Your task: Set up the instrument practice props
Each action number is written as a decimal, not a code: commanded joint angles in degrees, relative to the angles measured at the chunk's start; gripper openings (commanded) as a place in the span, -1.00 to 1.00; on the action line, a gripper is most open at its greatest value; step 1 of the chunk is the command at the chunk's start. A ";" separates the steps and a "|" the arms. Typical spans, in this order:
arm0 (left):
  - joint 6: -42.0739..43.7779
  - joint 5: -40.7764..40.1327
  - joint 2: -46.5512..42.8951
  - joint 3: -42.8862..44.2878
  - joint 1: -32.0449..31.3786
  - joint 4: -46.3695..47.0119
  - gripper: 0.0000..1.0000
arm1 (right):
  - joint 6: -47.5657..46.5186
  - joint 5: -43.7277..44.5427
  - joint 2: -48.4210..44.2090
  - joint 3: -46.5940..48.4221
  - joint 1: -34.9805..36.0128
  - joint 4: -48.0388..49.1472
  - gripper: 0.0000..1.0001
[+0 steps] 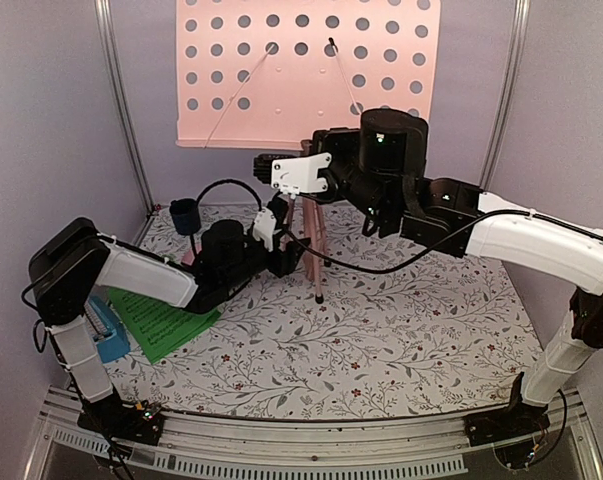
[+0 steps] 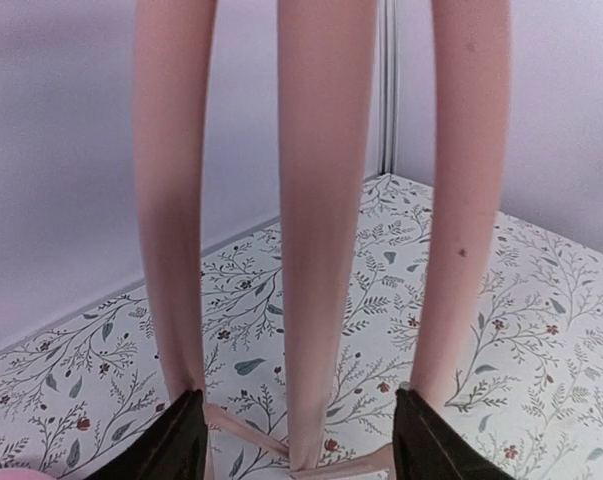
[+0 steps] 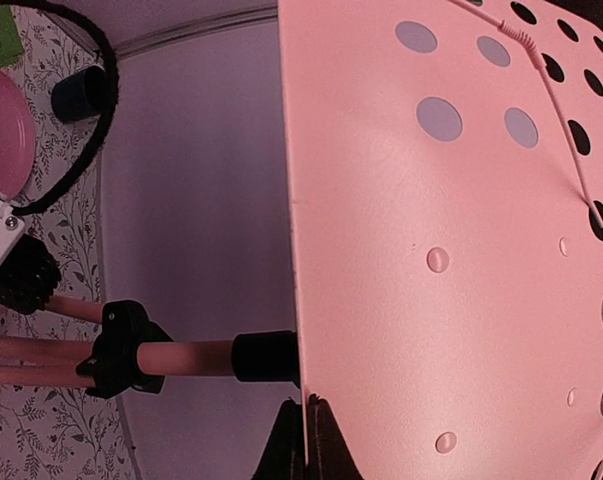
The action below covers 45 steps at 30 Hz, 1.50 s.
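The pink music stand stands at the back of the table, its hole-perforated desk high up and its tripod legs below. My right gripper is shut on the desk's lower edge; in the right wrist view the jaws pinch the thin desk beside the pole. My left gripper is open low at the tripod. In the left wrist view its jaws stand either side of the middle leg. Green sheet-music pages lie flat at the left, next to the blue metronome, which my left arm partly hides.
A small dark blue cup stands at the back left, and it also shows in the right wrist view. A round pink disc lies near it. Purple walls and metal posts close in the back and sides. A black cable hangs between the arms.
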 commanded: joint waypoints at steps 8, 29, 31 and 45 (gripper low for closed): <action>0.65 7.55 0.53 9.46 -0.72 -12.95 0.63 | 6.09 -5.33 -4.94 7.14 -0.48 12.03 -1.00; 6.59 8.48 -7.40 2.49 2.87 -16.01 0.42 | 6.73 -5.07 -7.36 2.49 -3.38 11.50 -1.00; 7.03 8.11 -7.29 3.27 4.01 -16.44 0.35 | 6.59 -5.00 -7.44 2.13 -3.43 11.48 -1.00; 9.89 11.82 -3.80 6.29 6.83 -14.53 -0.02 | 6.47 -5.48 -7.05 1.81 -3.40 12.05 -0.98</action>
